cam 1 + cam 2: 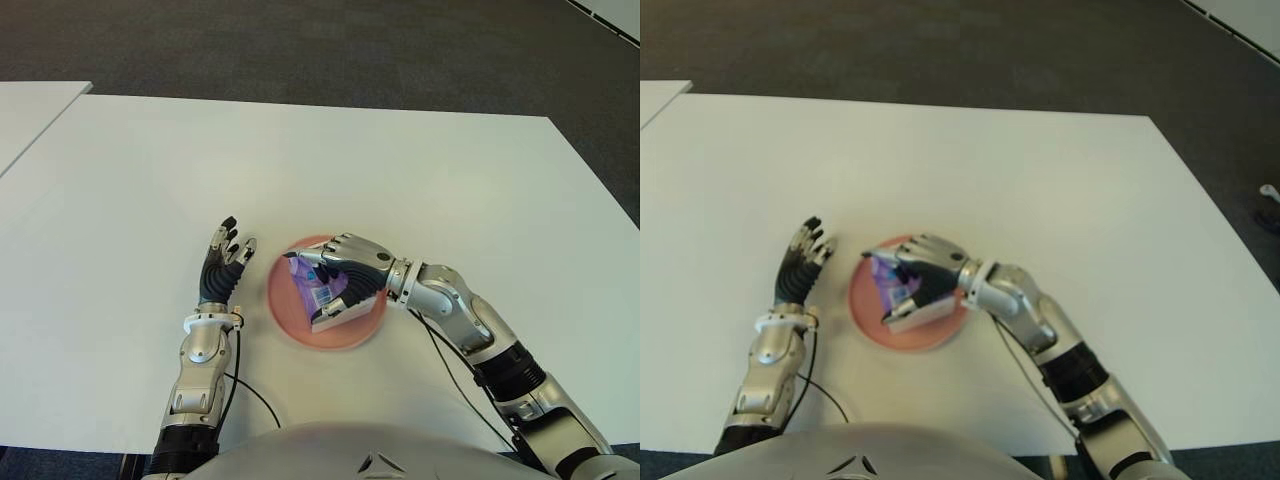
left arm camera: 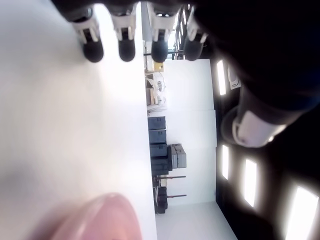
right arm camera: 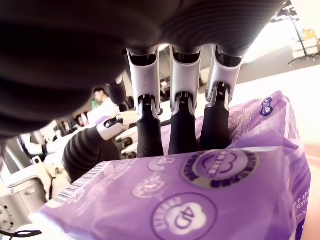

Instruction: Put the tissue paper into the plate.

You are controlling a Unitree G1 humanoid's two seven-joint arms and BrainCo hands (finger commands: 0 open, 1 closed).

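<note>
Eye views show one round pink plate [image 1: 290, 320] low in the centre of the frame on the plain white matte tabletop [image 1: 400, 180], with one purple plastic tissue paper pack [image 1: 322, 288] sitting over it, tilted, its white end toward the lower edge of the plate. The right hand [image 1: 350, 265], silver metal with black ribbed finger covers, comes in from the lower right and lies over the pack, its fingers [image 3: 182, 127] curled down onto the glossy wrapper and gripping it. Only the right wrist view shows that grip close up: three black fingertips pressing on the shiny crinkled purple film, with round white logos and a barcode strip printed on it; whether the pack touches the plate can't be told there. It also shows the other hand farther off, plus a person in the blurred background that the eye views don't show. The left hand [image 1: 222, 265] shows just left of the plate, fingers [image 2: 126, 47] straight and spread, holding nothing. The left wrist view shows four black rounded fingertips over bare white tabletop, a blurred pink edge at the bottom, and background room shelving and ceiling lights. Dark grey carpet floor [image 1: 300, 40] runs across the top of the eye views. Second white table corner [image 1: 30, 110] at upper left. Counts: one plate, one pack, two hands.
</note>
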